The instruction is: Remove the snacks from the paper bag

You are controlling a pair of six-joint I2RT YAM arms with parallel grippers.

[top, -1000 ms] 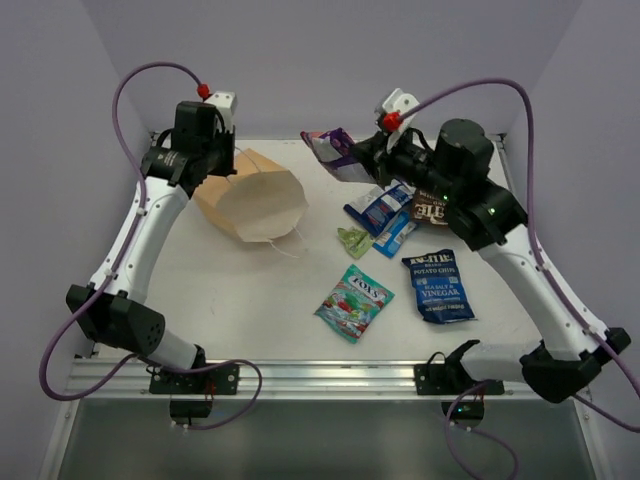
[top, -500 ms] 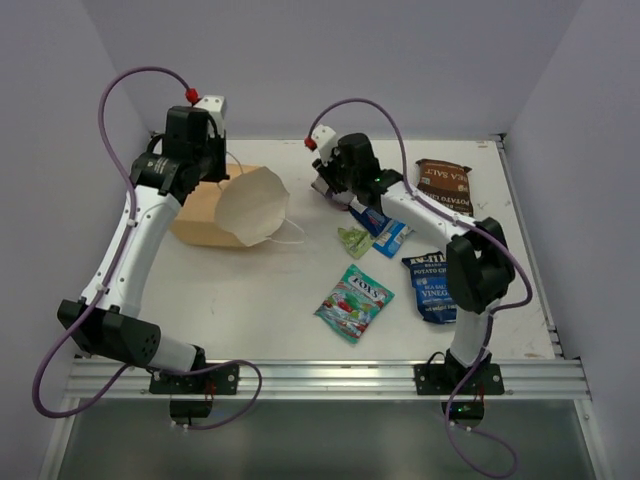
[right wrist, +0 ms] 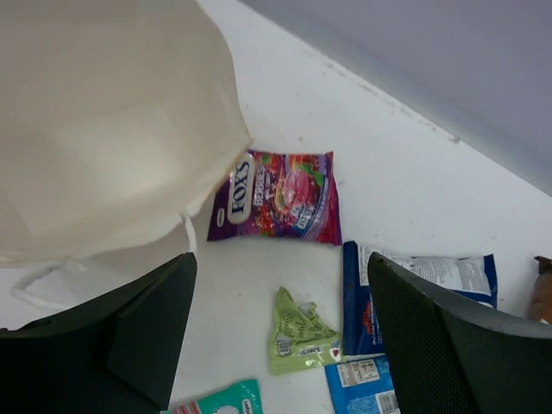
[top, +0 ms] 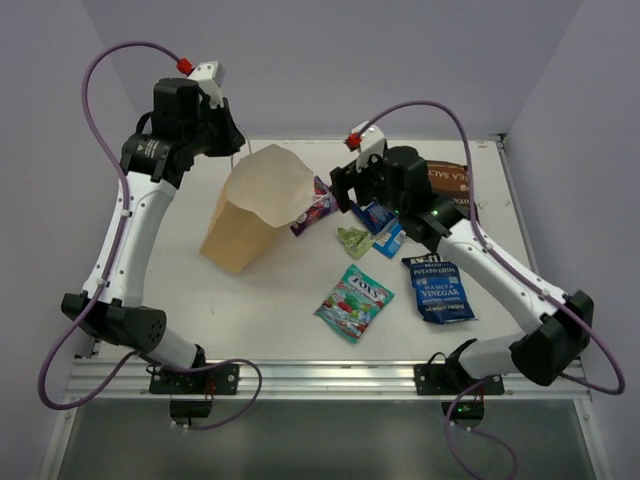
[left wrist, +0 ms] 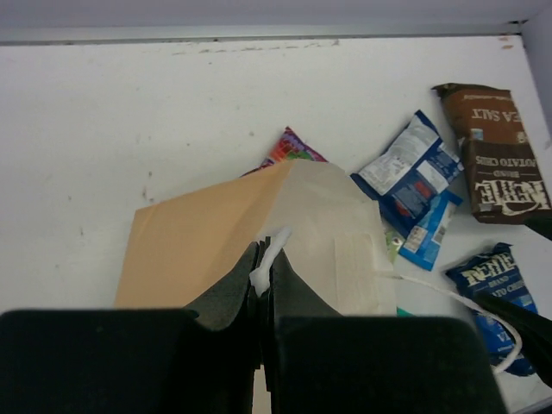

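Observation:
The tan paper bag (top: 255, 205) hangs tilted above the table, its white inside (right wrist: 103, 129) facing right. My left gripper (top: 236, 150) is shut on the bag's white string handle (left wrist: 266, 254) at the top edge. The purple candy bag (top: 313, 207) lies flat just right of the bag. My right gripper (right wrist: 285, 328) is open above the green wrapper (right wrist: 297, 335) and holds nothing. Around it lie the blue-white packets (top: 385, 228), a teal candy bag (top: 354, 302), a dark-blue chip bag (top: 438, 286) and a brown chip bag (top: 450, 178).
The white table (top: 270, 300) ends at a metal rail (top: 320, 375) along the near edge. Purple-grey walls close in the back and both sides. The snacks cluster in the right half, under and beside my right arm.
My right gripper has opened and let go of the purple candy bag, which now lies beside the paper bag. My left arm has lifted the bag higher and tilted it up.

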